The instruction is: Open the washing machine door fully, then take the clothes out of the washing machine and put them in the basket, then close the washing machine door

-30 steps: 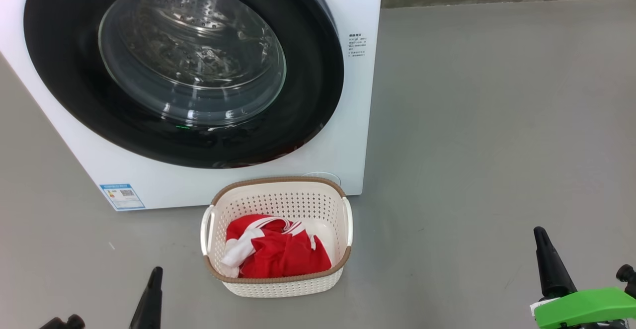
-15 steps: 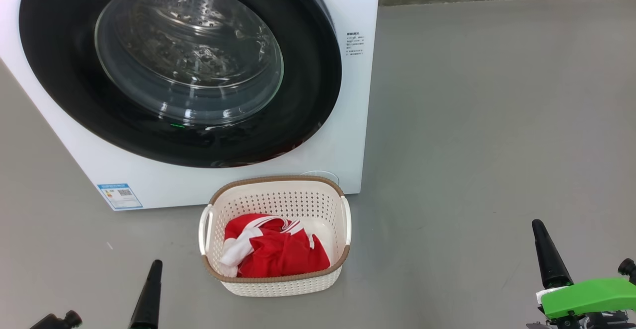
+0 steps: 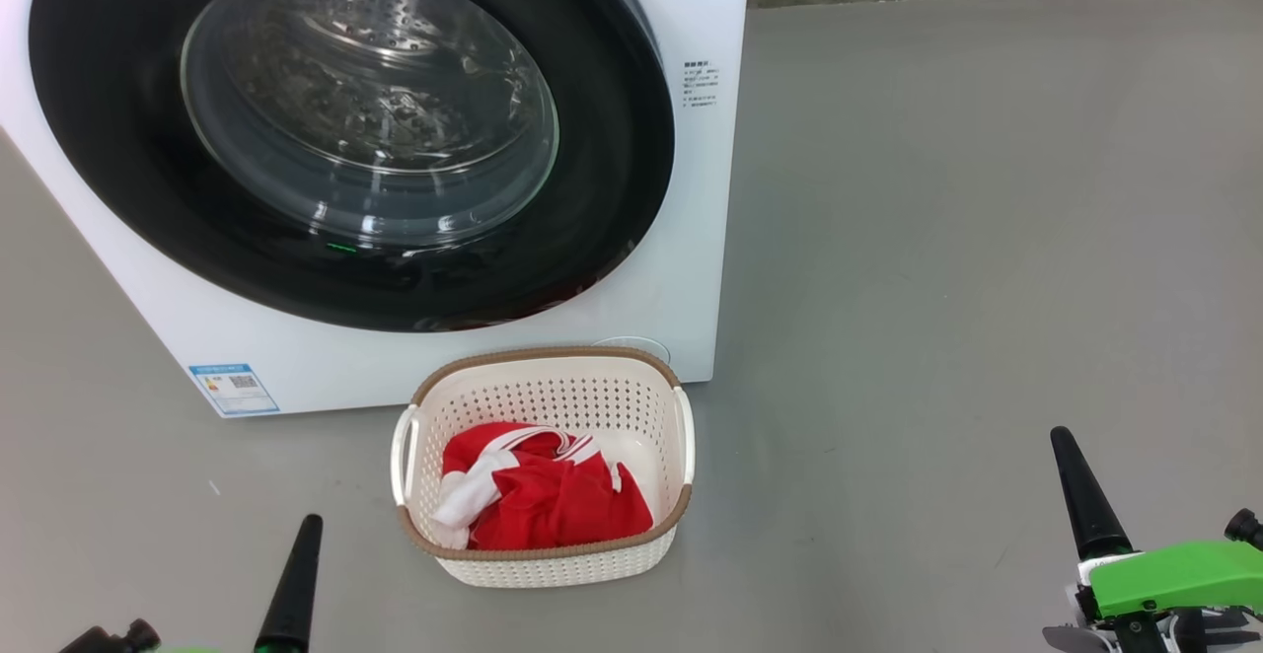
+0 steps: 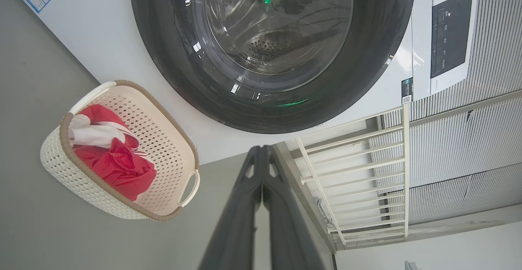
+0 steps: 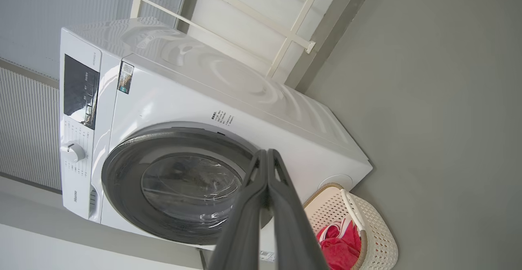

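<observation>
Both pressed together, gripping nothing: left hand (image 3: 312, 523) and right hand (image 3: 1060, 434), low over grey floor (image 3: 937, 288); clothes (image 3: 553, 505) lie in the basket (image 3: 553, 357).
Room: floor smooth, matte; white railing (image 4: 359, 172) and ribbed wall panels (image 4: 469, 147) behind the washing machine (image 3: 696, 268) in left wrist view. Pose: left hand lower left of head view, right hand lower right, long dark tapered fingers pointing up-frame, apart from everything. Materials: machine is a glossy white box, upper left, blue label (image 3: 233, 389) at its bottom corner; washing machine door (image 3: 622, 160) flush against the front, glossy black rim, bulging clear glass, perforated steel drum (image 3: 375, 71) behind. Basket just in front of it: cream perforated plastic, brown woven rim, white handles. Clothes red, white bands, crumpled.
</observation>
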